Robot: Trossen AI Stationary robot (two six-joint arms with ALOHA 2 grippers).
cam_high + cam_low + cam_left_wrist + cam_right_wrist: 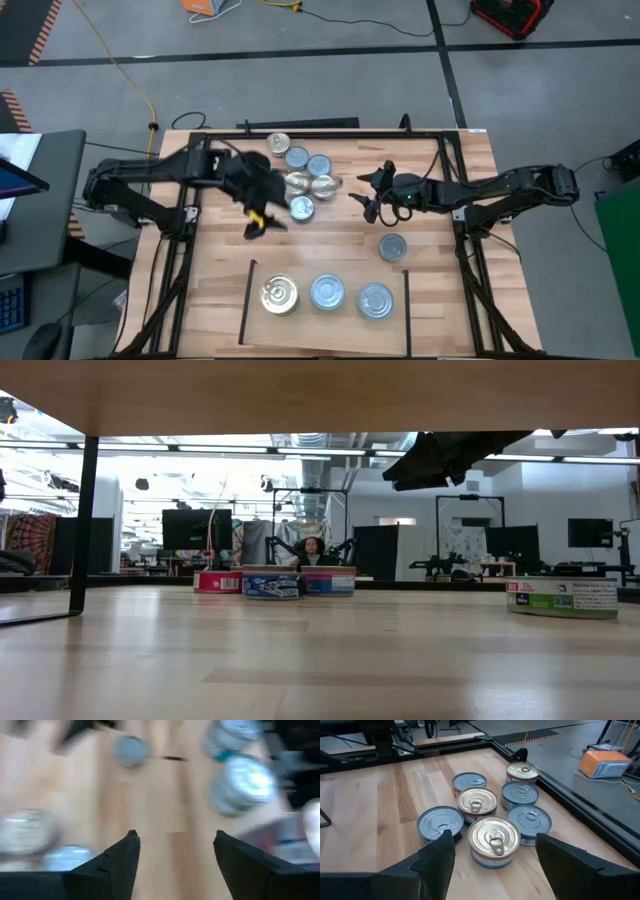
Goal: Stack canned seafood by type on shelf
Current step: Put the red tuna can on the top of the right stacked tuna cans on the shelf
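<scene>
Several canned seafood tins, some gold-topped and some silver-topped with blue sides, stand in a cluster at the table's far middle. One silver tin stands alone to the right. On the shelf, a patch of planks between two black lines at the near edge, stand one gold tin and two silver tins. My left gripper hovers open, just left of and nearer than the cluster, its view blurred. My right gripper is open, right of the cluster, facing it.
A black metal frame rims the tabletop and both arms reach in over it. Bare wood lies between the cluster and the shelf. In the low view the cluster and the lone tin stand on the planks.
</scene>
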